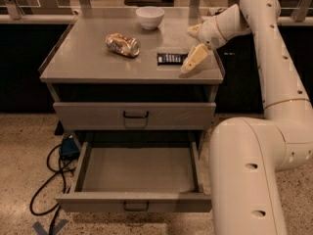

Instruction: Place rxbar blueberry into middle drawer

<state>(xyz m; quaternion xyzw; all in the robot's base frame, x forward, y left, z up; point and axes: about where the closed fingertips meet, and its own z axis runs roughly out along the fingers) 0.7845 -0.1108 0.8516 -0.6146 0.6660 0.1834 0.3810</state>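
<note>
On cabinet top (83, 65) | gripper (190, 50) beside rxbar blueberry (171, 58) | can (122, 44), bowl (150, 17) near

views: one camera only | position: sitting high, in front of the cabinet (132, 115), close beside the robot's own arm (274, 62) | facing: looking down onto its top and into the open middle drawer (139, 173) | range: framing it all from middling distance | gripper (190, 50): hovering upper right of frame, above the top's right edge, fingers spread

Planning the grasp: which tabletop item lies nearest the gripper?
The dark navy flat snack bar, directly beside the gripper at the right edge of the tabletop.
</note>
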